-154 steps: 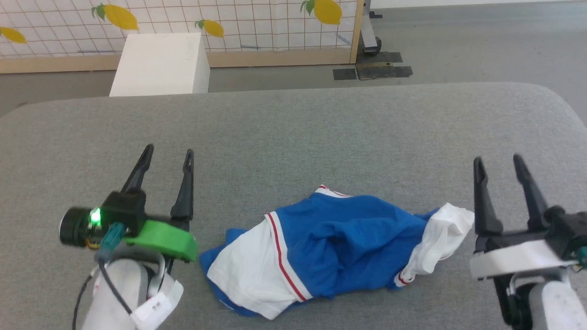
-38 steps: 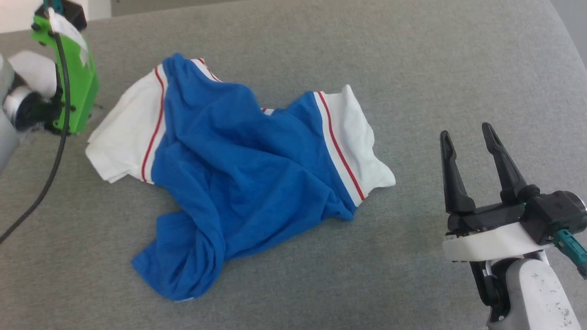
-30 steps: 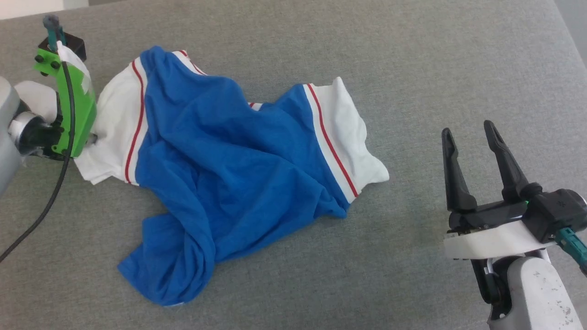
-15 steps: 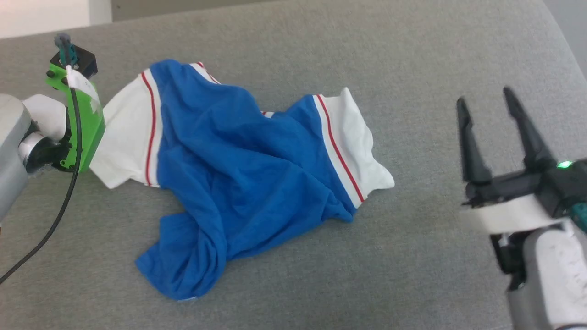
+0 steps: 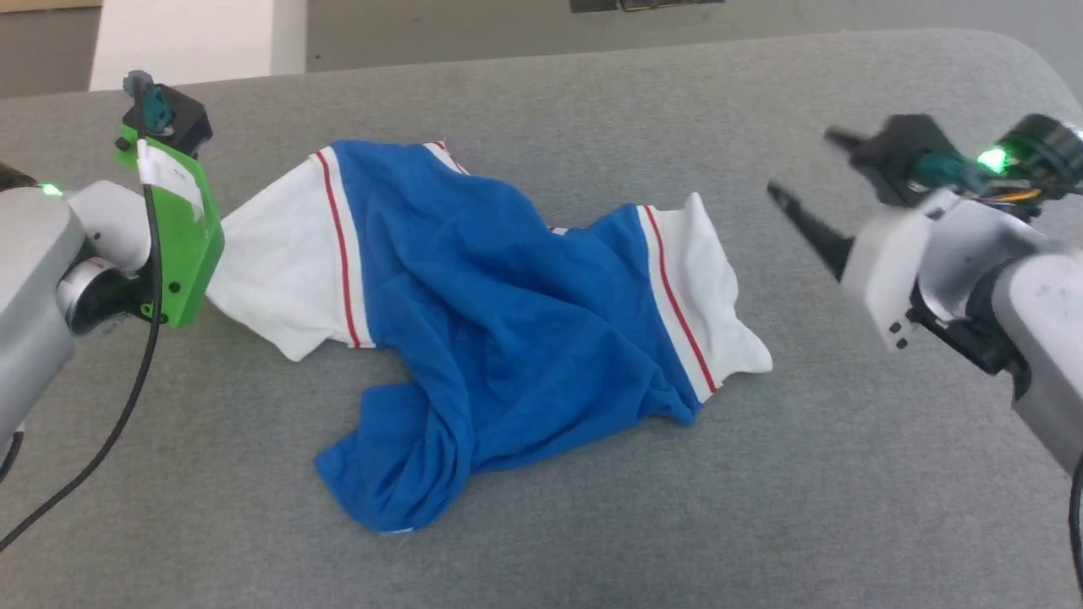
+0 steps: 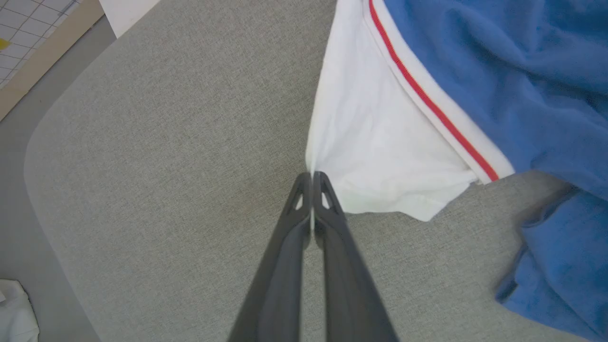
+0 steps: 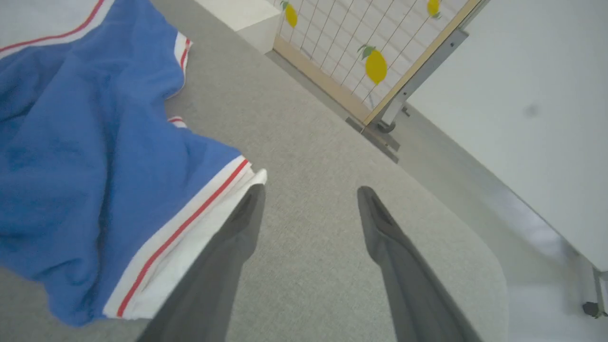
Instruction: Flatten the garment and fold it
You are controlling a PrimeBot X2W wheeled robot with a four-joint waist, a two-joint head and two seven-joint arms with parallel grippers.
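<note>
Garment, a royal blue shirt with short white sleeves and red trim, lies crumpled in the centre of the head view on a grey fabric-covered table. Its body is bunched into folds, and a blue corner of the hem trails toward the lower centre of the frame. No print shows on the side facing up.

The left gripper sits at the left edge of the head view behind a green mount. It is clamped on the outer edge of the white sleeve at centre left. Its wrist view shows 2 dark fingers pressed together with a pinch of white cloth at the tips.

The right gripper, at the upper right of the head view, is spread wide and holds nothing. In its wrist view 1 finger overlaps the edge of the other white sleeve; it is above the sleeve and does not touch it.

The step in hand looks like taking both sleeves to stretch the shirt flat. To do it well, the right gripper should probably come down on the free sleeve's outer edge, catch both layers, and close firmly before any pull. Both arms should then draw apart evenly and low over the table, so the thin pinch at the left does not slip and the bunched body spreads rather than drags.
</note>
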